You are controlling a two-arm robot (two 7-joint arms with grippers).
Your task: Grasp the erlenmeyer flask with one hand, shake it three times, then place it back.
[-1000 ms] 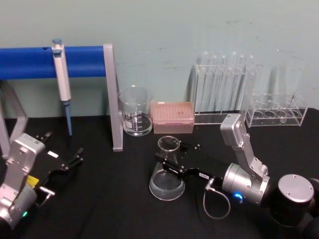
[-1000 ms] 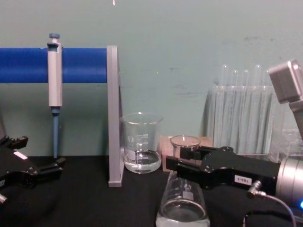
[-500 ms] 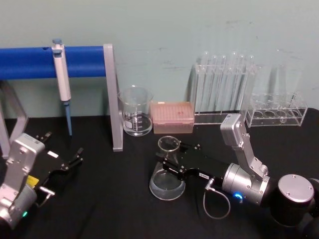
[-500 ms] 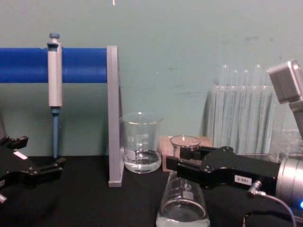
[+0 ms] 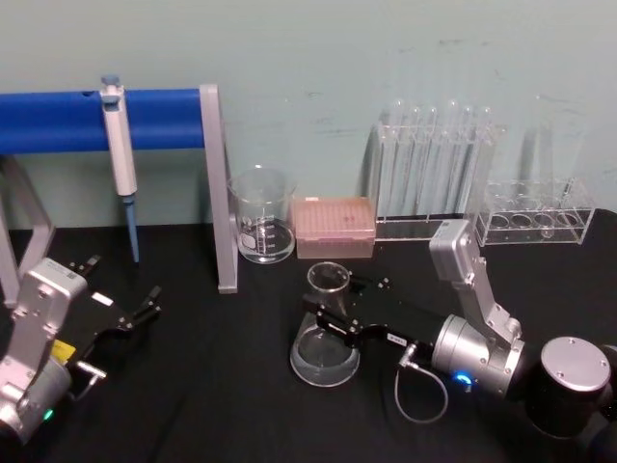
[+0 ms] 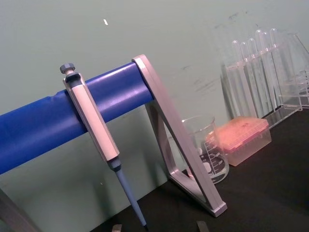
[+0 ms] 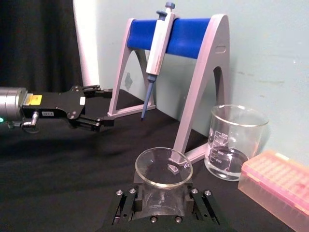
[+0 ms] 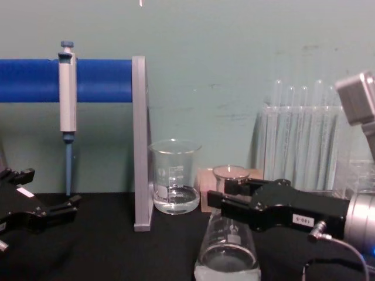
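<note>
- The erlenmeyer flask [image 5: 323, 355] stands upright near the middle of the black worktop [image 5: 212, 386], in front of the pink tip box [image 5: 334, 228] and well apart from the beaker [image 5: 260, 231]. Whether its base rests on the worktop or hangs just above it cannot be told.
- The right gripper [image 5: 331, 301] reaches in from the right, roughly level, with its fingers on either side of the narrow neck just under the rim. In the right wrist view they look closed against the glass, so the flask is held.
- The left gripper [image 5: 147, 307] is parked at the worktop's left side, fingers spread and holding nothing.
- Handling, as a judgement: the flask is thin, stiff glass – fragile, and smooth enough to slip between flat fingers. A little clear liquid lies in the wide base, so it should be light, with its weight low down.
- The neck is the sensible place to hold: it is the only part narrow enough for the fingers, and the flared rim above gives a stop against sliding down.
- Held that high, the heavy bottom may swing during shaking, so the squeeze needs to be firm but not crushing – and the setting-down gentle, with the base flat.
</note>
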